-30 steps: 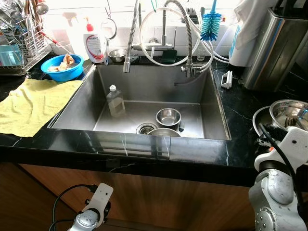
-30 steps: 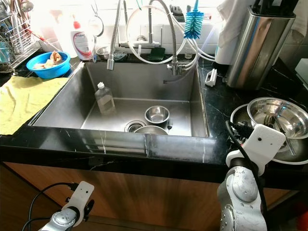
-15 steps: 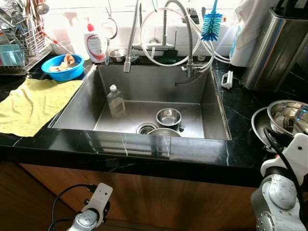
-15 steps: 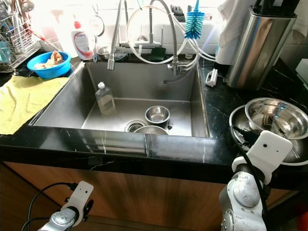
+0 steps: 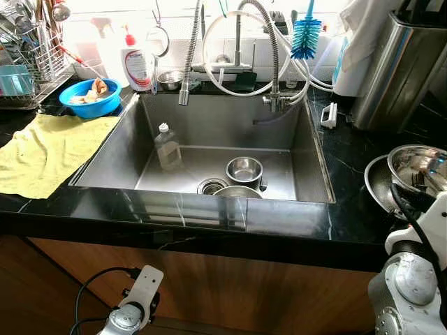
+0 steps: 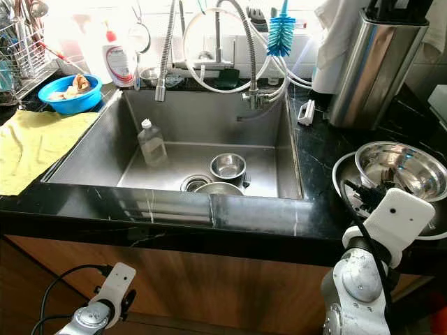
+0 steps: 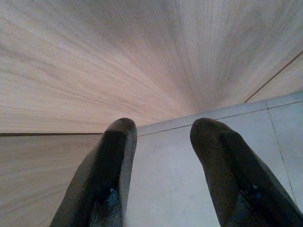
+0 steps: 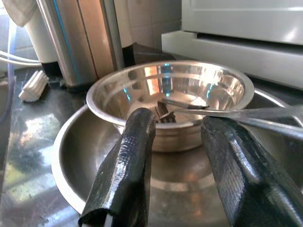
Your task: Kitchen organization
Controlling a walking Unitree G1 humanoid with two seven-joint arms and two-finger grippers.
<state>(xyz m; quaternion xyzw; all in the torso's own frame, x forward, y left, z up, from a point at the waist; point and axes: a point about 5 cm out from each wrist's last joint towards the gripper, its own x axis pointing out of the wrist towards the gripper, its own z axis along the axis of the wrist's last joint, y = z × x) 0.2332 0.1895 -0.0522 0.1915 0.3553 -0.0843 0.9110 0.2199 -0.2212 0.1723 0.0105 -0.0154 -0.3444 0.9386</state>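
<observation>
Two nested steel bowls sit on the black counter right of the sink: a small bowl (image 8: 170, 94) holding utensils rests inside a large bowl (image 8: 71, 146). A flat steel utensil handle (image 8: 246, 113) lies across the small bowl's rim. My right gripper (image 8: 177, 120) hovers open over the large bowl's near side, its fingers pointing at the small bowl's wall without touching it. The right wrist (image 6: 394, 216) stands at the counter's front edge. Below the counter, my left arm (image 5: 136, 303) hangs by the wooden cabinet, and its gripper (image 7: 163, 127) is open.
The steel sink (image 5: 279, 129) holds a plastic bottle (image 5: 167, 146) and two small steel bowls (image 5: 244, 169). A tall steel canister (image 5: 401, 70) stands behind the nested bowls. On the left lie a yellow cloth (image 5: 42, 150), a blue bowl (image 5: 89, 98) and a dish rack (image 5: 28, 56).
My right arm has shifted to the right and drawn closer to the nested bowls. The left arm has not moved.
</observation>
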